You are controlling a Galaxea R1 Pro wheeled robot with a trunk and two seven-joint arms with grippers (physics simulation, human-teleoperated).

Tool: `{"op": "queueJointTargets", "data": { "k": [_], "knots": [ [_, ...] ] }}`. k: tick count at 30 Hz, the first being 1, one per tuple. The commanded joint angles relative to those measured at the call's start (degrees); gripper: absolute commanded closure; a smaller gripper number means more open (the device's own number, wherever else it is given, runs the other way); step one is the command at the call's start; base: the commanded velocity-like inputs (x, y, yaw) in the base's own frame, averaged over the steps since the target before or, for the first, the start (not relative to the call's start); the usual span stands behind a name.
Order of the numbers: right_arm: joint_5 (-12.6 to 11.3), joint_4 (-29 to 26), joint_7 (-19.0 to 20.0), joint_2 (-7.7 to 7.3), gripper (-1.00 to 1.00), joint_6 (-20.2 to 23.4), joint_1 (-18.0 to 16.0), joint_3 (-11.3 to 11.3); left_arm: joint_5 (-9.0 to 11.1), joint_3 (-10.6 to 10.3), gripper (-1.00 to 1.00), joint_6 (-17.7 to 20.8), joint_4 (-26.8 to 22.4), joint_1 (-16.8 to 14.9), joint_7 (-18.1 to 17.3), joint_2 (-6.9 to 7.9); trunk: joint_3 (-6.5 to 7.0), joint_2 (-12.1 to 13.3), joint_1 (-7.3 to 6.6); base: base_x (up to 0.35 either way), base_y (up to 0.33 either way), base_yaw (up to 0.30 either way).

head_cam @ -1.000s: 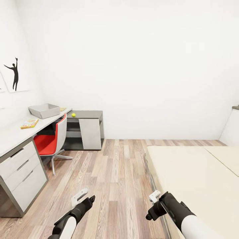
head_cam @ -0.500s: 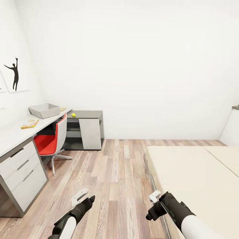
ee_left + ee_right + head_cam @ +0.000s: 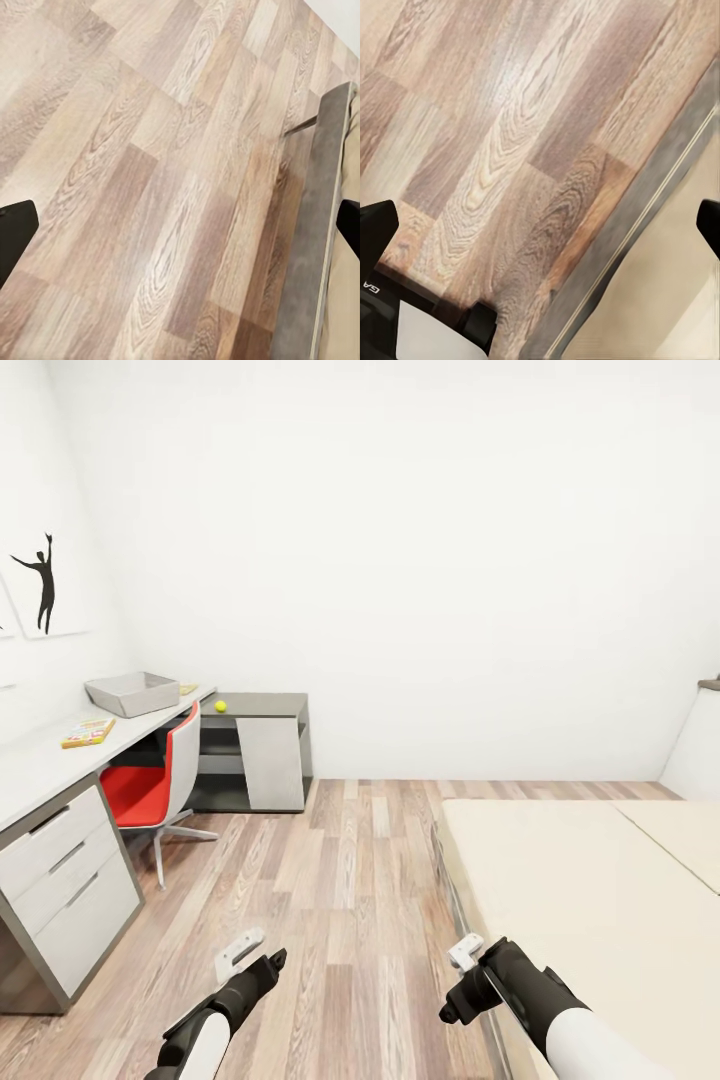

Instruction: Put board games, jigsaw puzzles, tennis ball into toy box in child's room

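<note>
While the left gripper (image 3: 240, 952) and right gripper (image 3: 466, 952) hang spread and empty above the floor, the robot looks in transit. At ten o'clock, the toy box (image 3: 132, 693) sits on the table (image 3: 40, 765); approach next.

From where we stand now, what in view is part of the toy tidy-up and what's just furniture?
Job:
toy box
tennis ball
colourful flat toy, box or puzzle unclear
table
left claw and right claw, both open and empty

Just there:
red chair
bed
wall picture
</note>
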Motion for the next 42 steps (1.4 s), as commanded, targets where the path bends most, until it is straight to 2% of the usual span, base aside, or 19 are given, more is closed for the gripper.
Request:
{"op": "queueJointTargets", "data": {
  "k": [1, 27, 42],
  "knots": [
    [0.6, -0.1, 0.5, -0.04, -1.00, 0.1, 0.0, 0.2, 0.6, -0.1, -1.00, 0.1, -0.1, 0.0, 0.5, 0.00, -0.07, 0.0, 0.00, 0.000, -0.131, 0.000],
    [0.6, -0.1, 0.8, -0.35, -1.00, -0.1, 0.0, 0.2, 0.4, -0.3, -1.00, 0.1, -0.1, 0.0, 0.6, 0.00, -0.07, 0.0, 0.00, 0.000, -0.269, 0.000],
    [0.6, -0.1, 1.2, -1.64, -1.00, -2.3, 0.3, 0.1, 0.1, -0.3, -1.00, 0.1, -0.1, 0.0, 0.6, 0.00, -0.07, 0.0, 0.00, 0.000, -0.238, 0.000]
  ]
}}
